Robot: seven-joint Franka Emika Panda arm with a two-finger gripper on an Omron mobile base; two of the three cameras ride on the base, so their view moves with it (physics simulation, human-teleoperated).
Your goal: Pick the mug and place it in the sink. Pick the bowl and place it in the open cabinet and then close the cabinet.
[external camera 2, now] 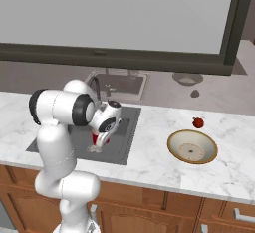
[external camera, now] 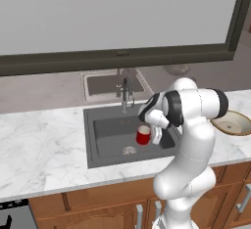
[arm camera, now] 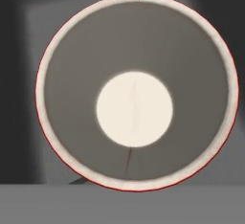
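Marble surface w/ sink (external camera: 100, 140) near its middle: mug (external camera: 143, 136) upright, on basin floor at centre, rim facing the wrist cam. Jaws above mug, not holding it.

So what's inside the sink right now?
The red mug stands upright on the sink floor, with the round drain beside it. The basin's right part is hidden by the arm.
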